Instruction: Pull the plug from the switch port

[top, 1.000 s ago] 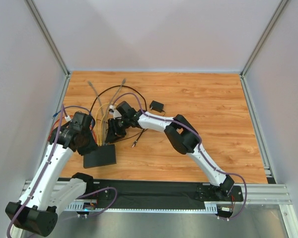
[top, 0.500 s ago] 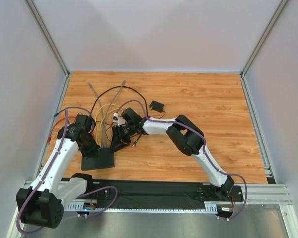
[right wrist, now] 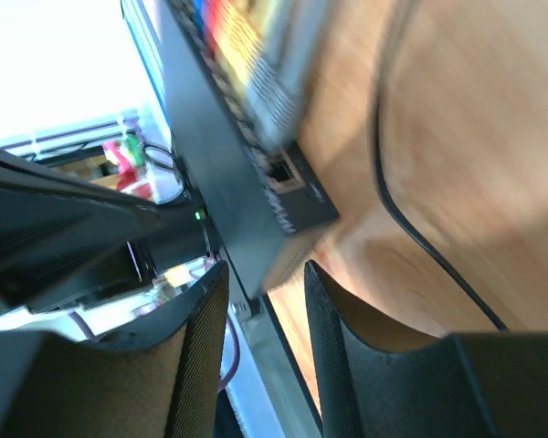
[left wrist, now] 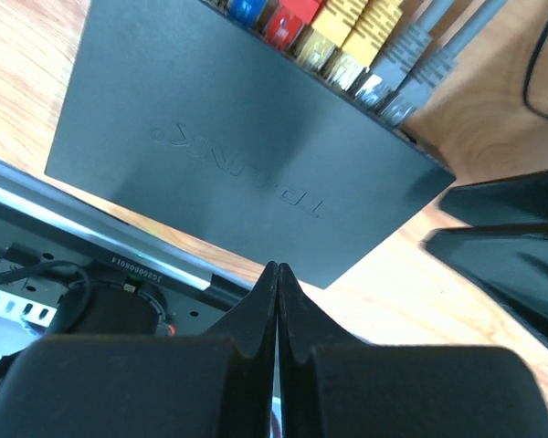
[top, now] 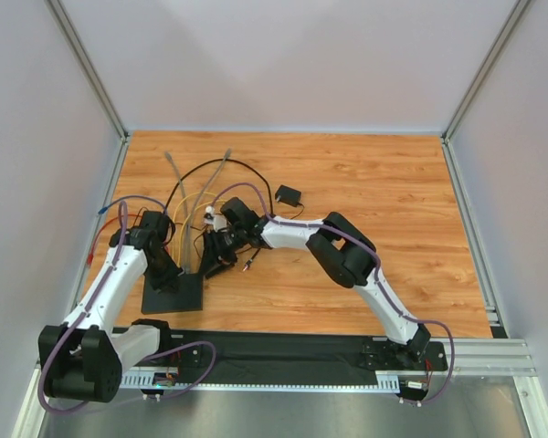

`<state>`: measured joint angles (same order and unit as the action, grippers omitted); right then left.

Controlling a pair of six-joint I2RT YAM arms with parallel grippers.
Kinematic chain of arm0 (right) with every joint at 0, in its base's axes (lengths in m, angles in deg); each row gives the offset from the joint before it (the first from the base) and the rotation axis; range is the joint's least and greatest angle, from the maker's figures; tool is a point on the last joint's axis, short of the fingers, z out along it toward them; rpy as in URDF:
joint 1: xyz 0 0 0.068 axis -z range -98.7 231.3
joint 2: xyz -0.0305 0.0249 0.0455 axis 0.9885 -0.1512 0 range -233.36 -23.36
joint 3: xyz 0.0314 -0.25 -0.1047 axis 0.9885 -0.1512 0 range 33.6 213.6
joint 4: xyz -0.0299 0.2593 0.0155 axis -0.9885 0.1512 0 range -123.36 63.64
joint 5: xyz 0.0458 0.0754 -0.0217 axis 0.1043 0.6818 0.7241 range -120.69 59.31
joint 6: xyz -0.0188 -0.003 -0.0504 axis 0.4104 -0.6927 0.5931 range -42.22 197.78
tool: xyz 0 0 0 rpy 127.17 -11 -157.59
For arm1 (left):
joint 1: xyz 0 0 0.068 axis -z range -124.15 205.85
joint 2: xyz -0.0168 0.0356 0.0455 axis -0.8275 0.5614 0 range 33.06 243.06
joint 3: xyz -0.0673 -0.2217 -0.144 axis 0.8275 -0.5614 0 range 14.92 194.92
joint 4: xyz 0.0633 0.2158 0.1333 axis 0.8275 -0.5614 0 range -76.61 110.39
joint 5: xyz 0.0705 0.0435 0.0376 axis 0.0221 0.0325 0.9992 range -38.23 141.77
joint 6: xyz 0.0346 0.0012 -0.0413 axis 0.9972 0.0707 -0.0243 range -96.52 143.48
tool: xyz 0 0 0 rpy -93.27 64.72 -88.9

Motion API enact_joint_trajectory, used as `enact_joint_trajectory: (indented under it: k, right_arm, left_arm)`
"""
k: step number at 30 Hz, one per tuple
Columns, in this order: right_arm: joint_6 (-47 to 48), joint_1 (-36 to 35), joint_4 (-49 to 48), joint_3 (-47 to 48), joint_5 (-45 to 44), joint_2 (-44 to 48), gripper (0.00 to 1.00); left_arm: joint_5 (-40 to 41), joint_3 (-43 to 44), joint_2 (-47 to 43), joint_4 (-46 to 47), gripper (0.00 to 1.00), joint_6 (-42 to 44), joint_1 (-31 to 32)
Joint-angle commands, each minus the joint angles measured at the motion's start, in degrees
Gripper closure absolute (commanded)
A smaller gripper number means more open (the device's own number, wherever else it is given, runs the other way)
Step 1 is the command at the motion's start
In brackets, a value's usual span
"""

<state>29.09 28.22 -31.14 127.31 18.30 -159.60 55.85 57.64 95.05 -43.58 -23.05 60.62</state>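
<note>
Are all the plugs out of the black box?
No, blue, red, yellow and grey plugs sit in a row along one edge of the switch port.

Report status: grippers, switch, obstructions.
Left gripper shut, empty, tips at switch port edge. Right gripper open at its corner, holding nothing. Plugs seated in sockets. Thin black cord lies alongside.

You have one black box (left wrist: 228,155). In its upper edge: one blue plug (left wrist: 247,8), one red plug (left wrist: 292,18), two yellow plugs (left wrist: 342,32), two grey plugs (left wrist: 404,62). Overhead, upper centre: one adapter (top: 288,194).
</note>
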Motion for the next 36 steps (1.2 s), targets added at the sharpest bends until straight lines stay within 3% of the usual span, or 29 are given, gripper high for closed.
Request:
enact_joint_trajectory:
  k: [1,8,16,25,29,36]
  right_arm:
    - [9.92,0.87,12.25,10.42,-2.85,1.0,0.59]
    - [10.8,-0.27,19.04,23.0,-1.27,-7.1,0.6]
    - [11.16,-1.67,16.59,15.9,-0.48,-4.82,0.61]
    - [10.36,-3.26,16.41,15.62,1.2,-4.12,0.62]
    - [10.28,-1.51,17.38,20.08,-4.6,-4.29,0.58]
    - [10.63,-0.53,22.21,29.86,-6.63,-12.46,0.59]
  left_arm:
    - [1.64,2.02,-1.35,-0.46,1.0,-2.6,-0.38]
    - [2.25,-0.44,3.3,-0.28,1.0,-7.62,-2.05]
    - [6.29,0.96,2.34,-1.95,1.0,-9.99,-3.98]
    - [6.29,0.35,4.45,-0.2,1.0,-8.68,-5.92]
    - [6.56,1.75,3.66,-0.28,1.0,-6.92,-6.27]
    - [4.9,1.4,5.58,3.76,1.0,-4.63,-6.27]
